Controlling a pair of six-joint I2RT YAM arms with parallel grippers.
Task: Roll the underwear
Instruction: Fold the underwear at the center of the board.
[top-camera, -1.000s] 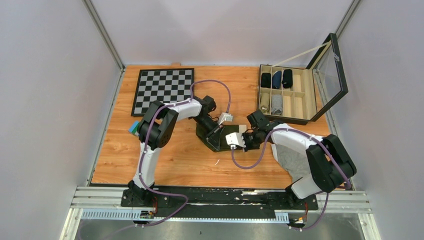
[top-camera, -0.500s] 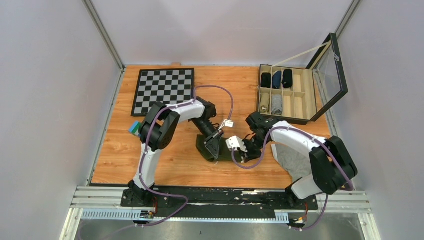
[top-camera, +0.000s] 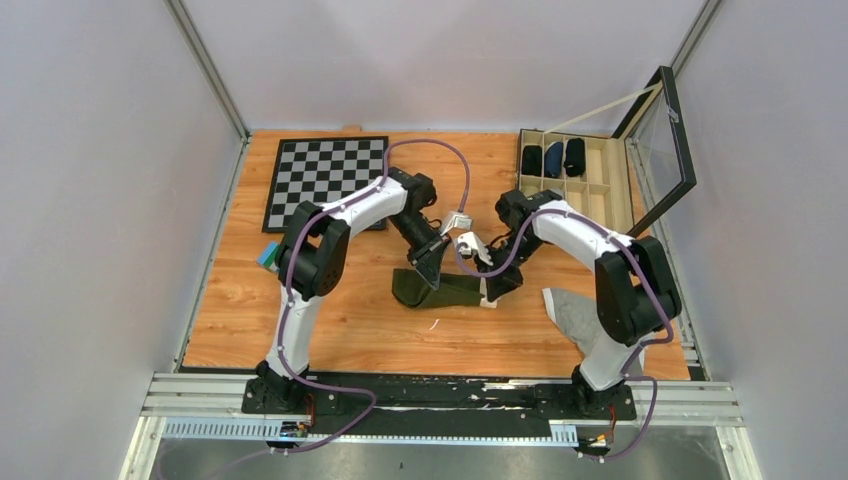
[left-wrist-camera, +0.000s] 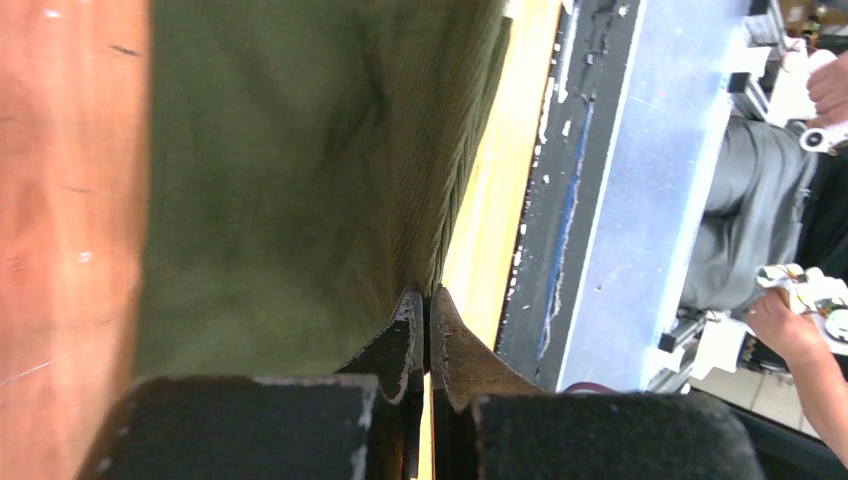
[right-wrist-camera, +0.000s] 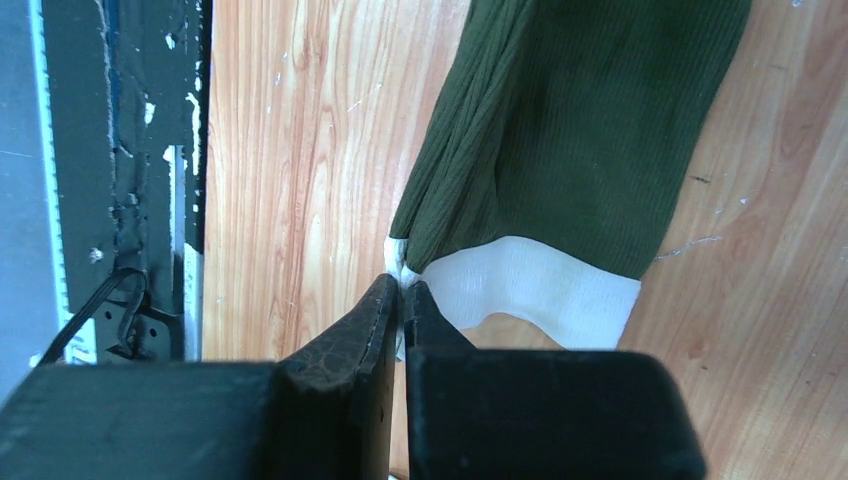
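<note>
The dark green underwear lies as a narrow folded band in the middle of the wooden table. Its white waistband is at the right end. My left gripper is shut on the fabric's edge at the left end. In the left wrist view the green cloth hangs from the pinched fingertips. My right gripper is shut on a corner of the waistband, and the right wrist view shows the white corner squeezed between the tips with the underwear beyond.
A checkerboard lies at the back left. A compartment box holding rolled garments stands at the back right, its glass lid open. A grey garment lies at the front right. A small teal block sits by the left arm.
Both grippers dipped toward the near edge, then came back with the underwear held. The garment went from a broad dark patch to a narrow band. The right arm's elbow swung toward the box.
</note>
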